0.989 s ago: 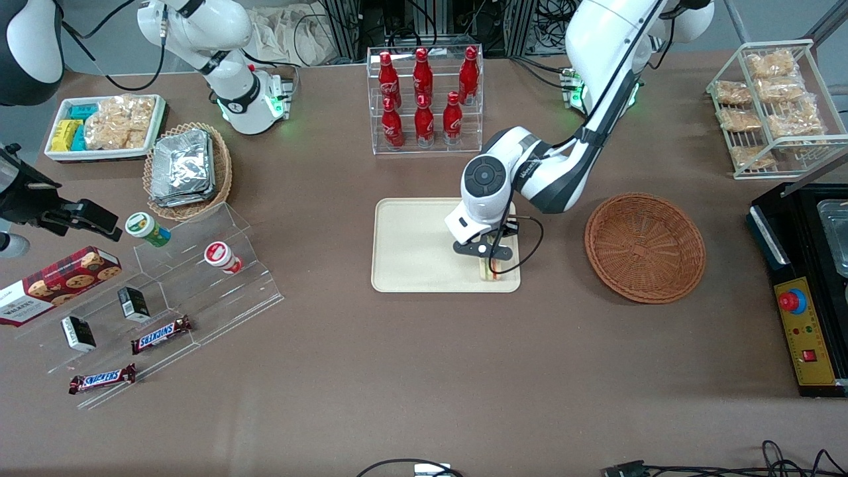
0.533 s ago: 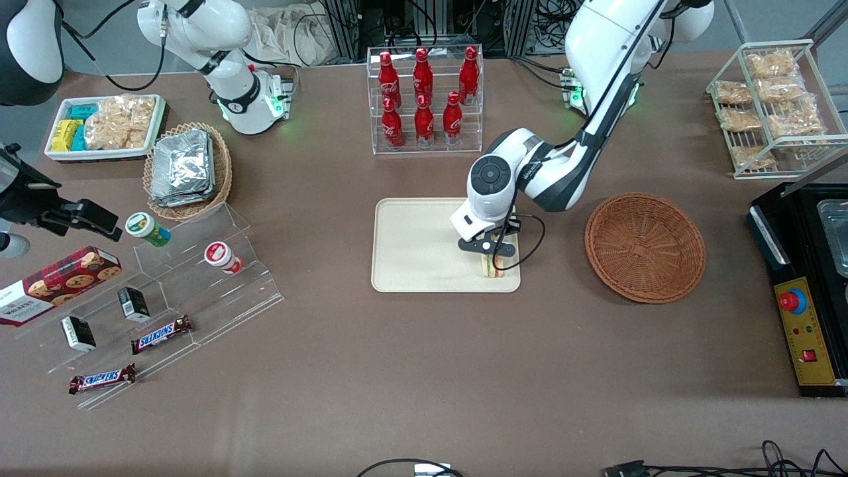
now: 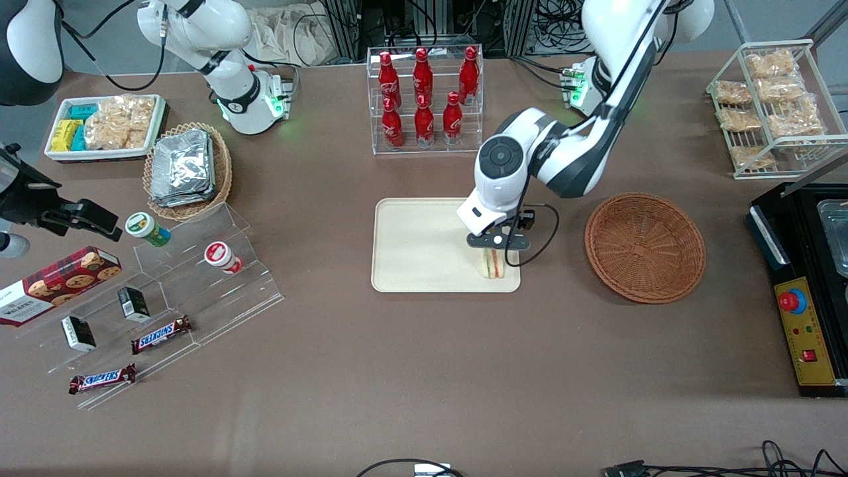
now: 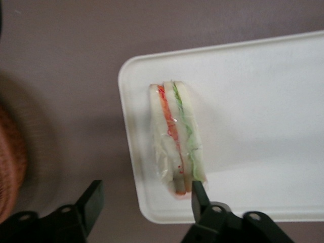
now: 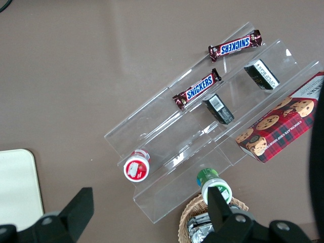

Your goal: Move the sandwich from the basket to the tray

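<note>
Judging from how things lie, the task looks all but finished, with only the arm's withdrawal left. Going from the biggest item down: the table [image 3: 424, 371] carries everything, and the tray [image 3: 411, 245] sits near its middle, just in front of a clear rack of red bottles [image 3: 424, 99] as seen from the front camera. The basket [image 3: 644, 246] stands beside the tray, toward the working arm's end of the table, and it shows nothing but bare wicker inside, so the pick-up half of the job appears done.

The gripper [image 3: 491, 246] hangs well above the middle of the tray's edge that lies nearest the basket. In the wrist view the gripper [image 4: 144, 200] has its fingers spread wide and they clasp nothing; one fingertip [image 4: 198, 195] shows close to the end of the sandwich, but whether it touches the wrapper I cannot tell.

The sandwich [image 4: 177, 136] rests on the tray, standing on edge with its red and green filling lines facing up, near the tray's rim [image 4: 127, 147] yet fully inside it. In the front view the sandwich [image 3: 491, 266] peeks out below the gripper.

What remains, in my estimate, is withdrawing the arm.
</note>
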Controlling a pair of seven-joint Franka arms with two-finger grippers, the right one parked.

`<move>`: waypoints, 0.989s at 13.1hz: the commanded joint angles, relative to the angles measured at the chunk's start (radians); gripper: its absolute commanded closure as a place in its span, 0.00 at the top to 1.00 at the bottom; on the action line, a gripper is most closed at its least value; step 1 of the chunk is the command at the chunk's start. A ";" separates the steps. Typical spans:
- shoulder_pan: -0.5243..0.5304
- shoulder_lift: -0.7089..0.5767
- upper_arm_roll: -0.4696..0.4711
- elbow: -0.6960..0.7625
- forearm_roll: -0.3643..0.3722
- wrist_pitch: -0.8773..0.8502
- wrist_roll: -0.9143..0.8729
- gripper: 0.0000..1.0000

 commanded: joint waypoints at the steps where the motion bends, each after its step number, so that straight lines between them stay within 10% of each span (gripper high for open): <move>1: 0.001 -0.058 0.005 0.130 -0.006 -0.184 -0.010 1.00; 6: 0.146 -0.082 0.022 0.438 -0.104 -0.496 0.117 1.00; 13: 0.481 -0.272 0.022 0.307 -0.080 -0.518 0.412 1.00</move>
